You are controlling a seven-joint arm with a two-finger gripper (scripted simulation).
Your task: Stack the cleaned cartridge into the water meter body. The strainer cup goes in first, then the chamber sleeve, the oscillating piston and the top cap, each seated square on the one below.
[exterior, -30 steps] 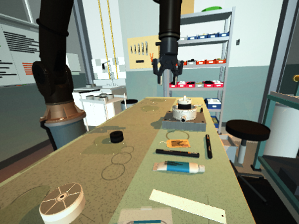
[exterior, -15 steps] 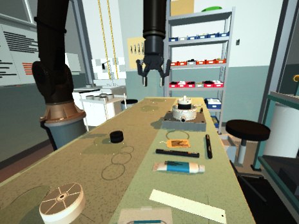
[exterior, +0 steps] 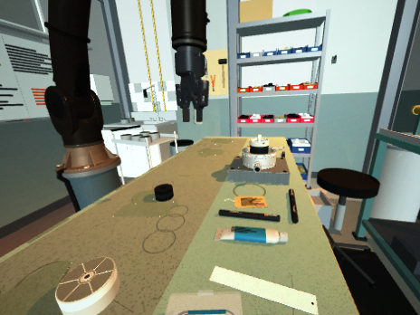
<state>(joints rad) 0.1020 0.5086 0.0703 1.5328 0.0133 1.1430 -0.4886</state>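
The water meter body (exterior: 258,159) sits on a dark base plate at the far right of the bench. A black ring-shaped part with a small white stub stands on top of the body. A small black round part (exterior: 164,192) lies on the bench left of centre. A cream disc with radial lines (exterior: 87,283) lies at the near left corner. My gripper (exterior: 192,114) hangs high above the far left part of the bench, well clear of the body and of both loose parts. It is open and holds nothing.
Behind the bench a metal shelf (exterior: 277,68) carries coloured bins. A stool (exterior: 347,183) stands to the right. On the green mat lie an orange tag (exterior: 250,202), a black pen (exterior: 249,215), a second pen (exterior: 293,206), a tube (exterior: 250,235) and a cream strip (exterior: 262,283).
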